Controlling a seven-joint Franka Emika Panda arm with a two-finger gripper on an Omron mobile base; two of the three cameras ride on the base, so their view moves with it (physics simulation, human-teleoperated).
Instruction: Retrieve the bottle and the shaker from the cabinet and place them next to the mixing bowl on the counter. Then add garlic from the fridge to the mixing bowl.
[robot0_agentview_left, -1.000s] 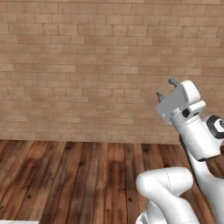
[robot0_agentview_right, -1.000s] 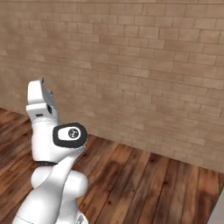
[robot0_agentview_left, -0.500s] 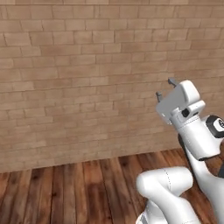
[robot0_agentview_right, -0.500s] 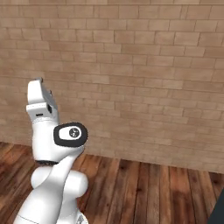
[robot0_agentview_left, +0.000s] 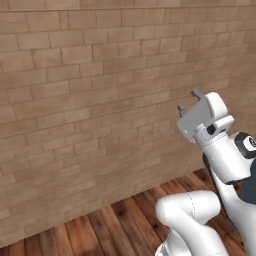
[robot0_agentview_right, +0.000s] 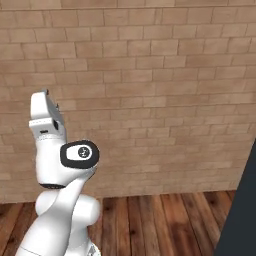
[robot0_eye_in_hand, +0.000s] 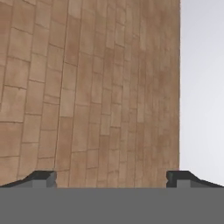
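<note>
My gripper (robot0_agentview_left: 188, 100) is raised high in front of the arm, pointing at a brick wall, open with nothing between its fingers. In the right base view the gripper (robot0_agentview_right: 50, 97) tops the white arm at the left. In the hand view the gripper (robot0_eye_in_hand: 111, 177) has its two dark fingertips (robot0_eye_in_hand: 43, 177) set wide apart at the bottom. The bottle, shaker, cabinet, mixing bowl, counter, garlic and fridge are out of view.
A tan brick wall (robot0_agentview_left: 90, 110) stands close ahead, meeting a dark wooden plank floor (robot0_agentview_right: 160, 220). A dark vertical panel (robot0_agentview_right: 244, 210) cuts into the lower right of the right base view. In the hand view the wall ends against a pale blank area (robot0_eye_in_hand: 201, 87).
The whole picture has shifted, so the base has turned. The wall looks closer, less floor shows, and a dark panel has come in at the right. The arm holds its pose, gripper still open.
</note>
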